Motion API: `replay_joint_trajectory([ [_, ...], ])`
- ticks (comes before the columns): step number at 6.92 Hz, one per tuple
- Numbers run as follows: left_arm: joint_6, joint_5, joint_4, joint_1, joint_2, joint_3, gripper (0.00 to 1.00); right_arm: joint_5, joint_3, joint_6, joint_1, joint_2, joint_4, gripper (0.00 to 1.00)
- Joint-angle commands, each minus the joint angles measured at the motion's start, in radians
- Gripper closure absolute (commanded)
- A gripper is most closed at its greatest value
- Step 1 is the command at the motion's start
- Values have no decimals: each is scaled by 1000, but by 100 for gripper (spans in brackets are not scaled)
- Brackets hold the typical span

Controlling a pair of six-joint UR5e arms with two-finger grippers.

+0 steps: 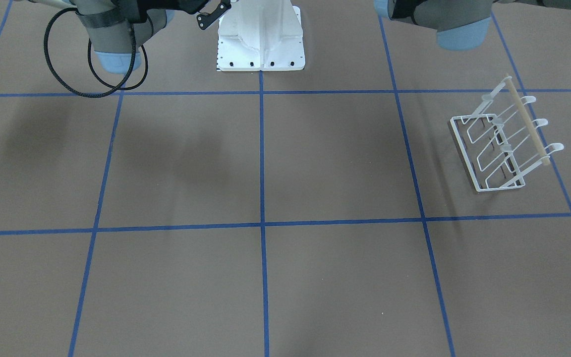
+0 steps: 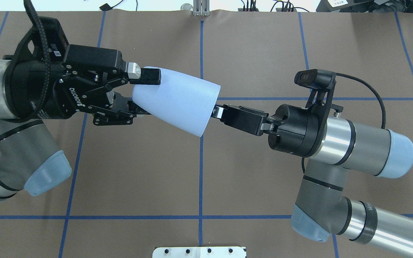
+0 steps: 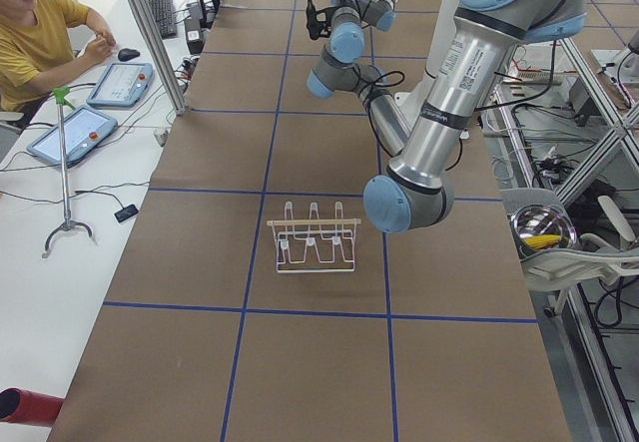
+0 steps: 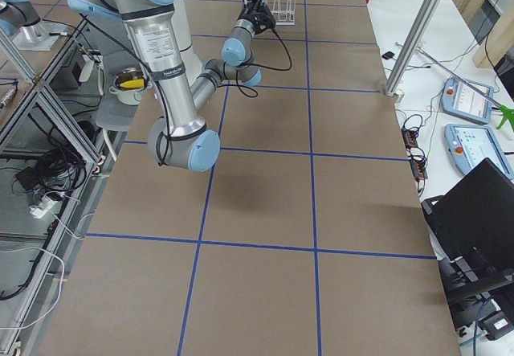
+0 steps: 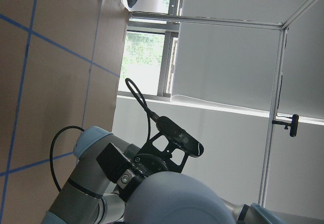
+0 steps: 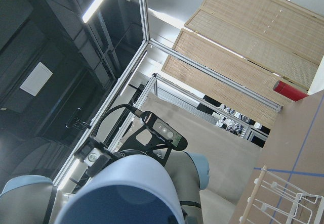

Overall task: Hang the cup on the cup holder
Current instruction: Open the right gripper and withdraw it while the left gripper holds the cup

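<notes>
Likely light, stiff, slick plastic, the cup (image 2: 177,102) is best taken at its narrow base. The left gripper (image 2: 140,92) straddles that base, clamping unclear, while the right gripper (image 2: 216,111) pinches its rim.

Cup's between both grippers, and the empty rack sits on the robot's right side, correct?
No: the cup holder stands on the robot's left side, as the exterior front-facing view shows. It is empty, and the cup is between the left gripper and right gripper.

The cup (image 5: 177,198) looms pale at the bottom, the right arm (image 5: 86,198) (camera-topped) just behind.
</notes>
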Motion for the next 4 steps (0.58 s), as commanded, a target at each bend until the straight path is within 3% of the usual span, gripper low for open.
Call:
replay_joint_trajectory([
  [1, 1, 1, -4, 0, 0, 2, 62, 2, 7, 1, 1, 0, 8, 100],
  [2, 2, 1, -4, 0, 2, 2, 64, 2, 9, 1, 1, 0, 8, 79],
  [3, 0, 1, -5, 0, 2, 2, 66, 2, 12, 9, 4, -1, 8, 44],
  [4, -2, 1, -7, 0, 3, 0, 66, 0, 13, 13, 4, -4, 6, 0],
])
